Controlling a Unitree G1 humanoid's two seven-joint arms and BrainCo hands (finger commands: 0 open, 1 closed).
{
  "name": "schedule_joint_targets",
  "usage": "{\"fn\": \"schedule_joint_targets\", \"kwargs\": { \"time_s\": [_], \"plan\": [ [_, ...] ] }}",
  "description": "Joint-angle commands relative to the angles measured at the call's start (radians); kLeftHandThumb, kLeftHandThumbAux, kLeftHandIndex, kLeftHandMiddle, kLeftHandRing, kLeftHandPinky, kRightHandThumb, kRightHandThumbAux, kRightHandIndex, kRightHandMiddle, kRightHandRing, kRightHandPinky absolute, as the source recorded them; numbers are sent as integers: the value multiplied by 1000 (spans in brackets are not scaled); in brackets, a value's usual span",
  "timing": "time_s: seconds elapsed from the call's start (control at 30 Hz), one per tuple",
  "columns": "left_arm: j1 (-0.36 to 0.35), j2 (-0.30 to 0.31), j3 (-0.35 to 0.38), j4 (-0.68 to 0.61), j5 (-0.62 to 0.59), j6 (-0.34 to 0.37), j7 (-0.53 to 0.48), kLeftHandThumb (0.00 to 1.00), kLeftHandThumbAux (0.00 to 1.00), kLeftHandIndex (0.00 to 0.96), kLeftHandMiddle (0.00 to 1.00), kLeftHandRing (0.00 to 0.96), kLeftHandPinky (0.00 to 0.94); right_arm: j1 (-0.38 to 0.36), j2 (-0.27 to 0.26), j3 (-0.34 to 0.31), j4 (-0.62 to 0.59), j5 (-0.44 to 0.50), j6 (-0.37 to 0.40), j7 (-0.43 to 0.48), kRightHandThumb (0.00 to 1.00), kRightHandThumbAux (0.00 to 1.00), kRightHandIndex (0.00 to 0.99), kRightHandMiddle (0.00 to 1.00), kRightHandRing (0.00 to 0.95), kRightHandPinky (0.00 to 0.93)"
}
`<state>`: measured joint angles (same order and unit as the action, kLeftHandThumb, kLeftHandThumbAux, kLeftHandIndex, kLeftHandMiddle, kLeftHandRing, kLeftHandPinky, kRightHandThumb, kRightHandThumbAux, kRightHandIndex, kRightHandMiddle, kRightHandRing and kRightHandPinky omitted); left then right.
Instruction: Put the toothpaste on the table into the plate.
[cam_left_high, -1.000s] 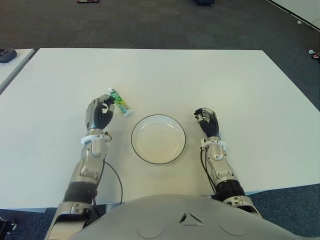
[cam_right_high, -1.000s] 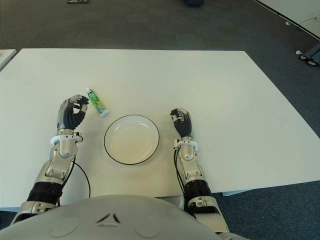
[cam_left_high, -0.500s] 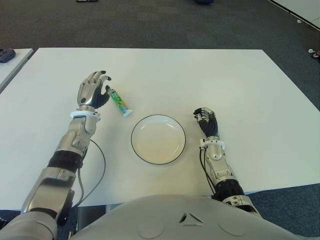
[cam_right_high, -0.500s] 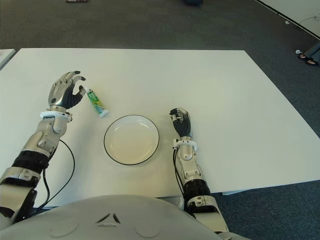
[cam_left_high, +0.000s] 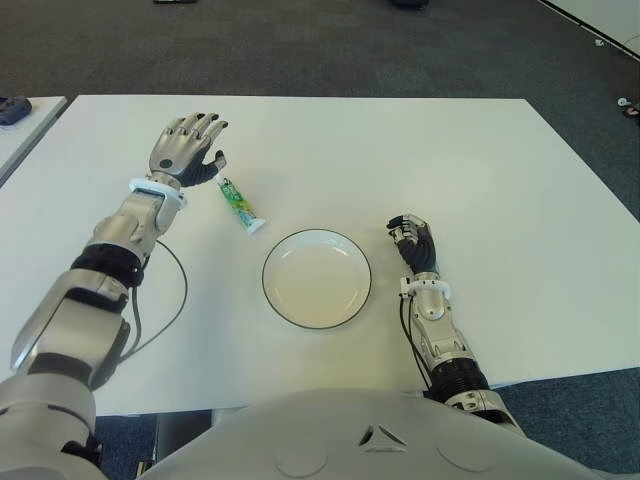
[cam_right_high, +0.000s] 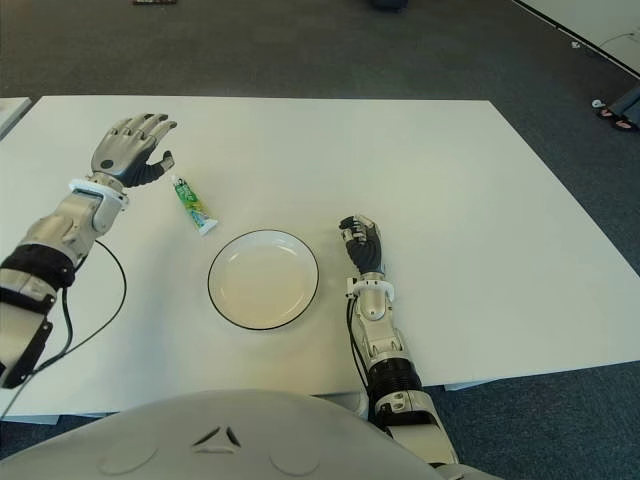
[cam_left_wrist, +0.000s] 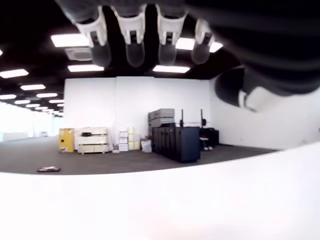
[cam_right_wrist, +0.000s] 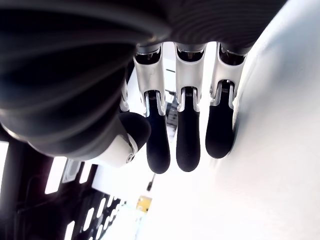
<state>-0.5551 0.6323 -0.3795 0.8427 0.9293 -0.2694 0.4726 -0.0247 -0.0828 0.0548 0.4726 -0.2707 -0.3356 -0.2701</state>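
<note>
A small green and white toothpaste tube (cam_left_high: 239, 204) lies flat on the white table (cam_left_high: 420, 160), just beyond the left rim of a round white plate (cam_left_high: 316, 277) with a dark edge. The plate holds nothing. My left hand (cam_left_high: 187, 144) hovers above the table to the upper left of the tube, fingers spread and holding nothing, its thumb close to the tube's far end. My right hand (cam_left_high: 413, 243) shows to the right of the plate with its fingers curled and nothing in them.
A second white table's corner (cam_left_high: 25, 125) shows at the far left with a dark object (cam_left_high: 14, 108) on it. Dark carpet surrounds the table. A black cable (cam_left_high: 170, 300) trails from my left forearm.
My left hand has lifted and moved away from me, from beside the tube's near end to beyond its far end, and its fingers have uncurled and spread. The tube and right hand have not moved.
</note>
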Motion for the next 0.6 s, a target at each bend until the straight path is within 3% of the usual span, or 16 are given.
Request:
{"fn": "schedule_joint_targets", "kwargs": {
  "time_s": [0.03,0.6],
  "plan": [
    [-49,23,-89,74,72,-33,61,630,307,1,11,3,14,6,3,1,1,4,27,6,714,736,421,469,465,473],
    [-187,55,-362,287,261,-66,262,626,274,0,10,0,1,9,4,0,8,9,16,6,705,738,418,457,463,482]
  ]
}}
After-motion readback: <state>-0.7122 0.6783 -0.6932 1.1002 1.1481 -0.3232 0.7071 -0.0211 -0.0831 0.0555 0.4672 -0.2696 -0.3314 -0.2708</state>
